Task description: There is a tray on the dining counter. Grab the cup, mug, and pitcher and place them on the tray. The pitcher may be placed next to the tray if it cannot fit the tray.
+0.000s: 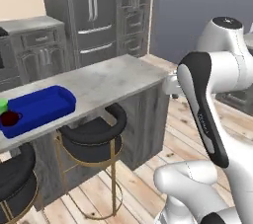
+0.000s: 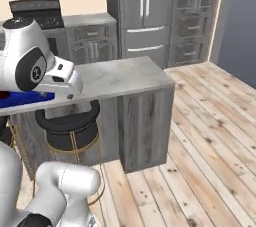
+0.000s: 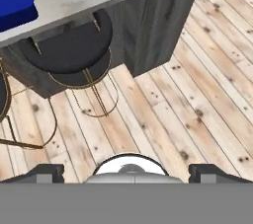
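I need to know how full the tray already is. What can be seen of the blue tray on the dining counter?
The tray is deep blue, rectangular with rounded corners and a raised rim, with a smooth plastic look. It lies flat on the pale marble dining counter, near the counter's left part in the left base view, above the black stools. At its left end the dark red mug sits inside it, and the green cup shows at the picture's edge beside the mug. The rest of its floor looks bare.

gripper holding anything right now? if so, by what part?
Nothing held. The gripper is open, its fingers wide apart with just wooden floor beyond them.
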You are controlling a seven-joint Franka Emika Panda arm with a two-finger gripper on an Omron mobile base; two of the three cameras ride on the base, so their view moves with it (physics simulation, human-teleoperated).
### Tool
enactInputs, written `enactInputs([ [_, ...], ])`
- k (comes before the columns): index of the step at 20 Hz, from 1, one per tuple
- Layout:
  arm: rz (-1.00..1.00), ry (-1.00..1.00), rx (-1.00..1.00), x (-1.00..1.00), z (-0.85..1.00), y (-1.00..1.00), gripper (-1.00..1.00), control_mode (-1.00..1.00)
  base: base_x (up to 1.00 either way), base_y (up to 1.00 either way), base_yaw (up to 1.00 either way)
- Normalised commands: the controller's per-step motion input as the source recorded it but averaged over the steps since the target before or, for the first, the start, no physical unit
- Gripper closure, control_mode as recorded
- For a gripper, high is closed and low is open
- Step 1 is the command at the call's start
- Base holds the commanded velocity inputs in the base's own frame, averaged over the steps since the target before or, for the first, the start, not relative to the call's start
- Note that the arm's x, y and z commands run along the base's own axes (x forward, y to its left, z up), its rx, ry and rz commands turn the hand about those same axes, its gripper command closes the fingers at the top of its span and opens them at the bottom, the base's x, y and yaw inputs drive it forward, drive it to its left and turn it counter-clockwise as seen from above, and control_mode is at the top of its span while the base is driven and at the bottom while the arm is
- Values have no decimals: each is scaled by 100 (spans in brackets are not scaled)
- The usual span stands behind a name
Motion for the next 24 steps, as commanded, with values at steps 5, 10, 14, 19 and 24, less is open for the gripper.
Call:
enactInputs([
  [5,0,0,0,0,0,0,-100,100,-6,0,-94],
  [10,0,0,0,0,0,0,-100,100,-1,0,-100],
  [14,0,0,0,0,0,0,-100,100,0,0,-100],
  [19,0,0,0,0,0,0,-100,100,0,1,-99],
  [24,0,0,0,0,0,0,-100,100,3,9,-90],
])
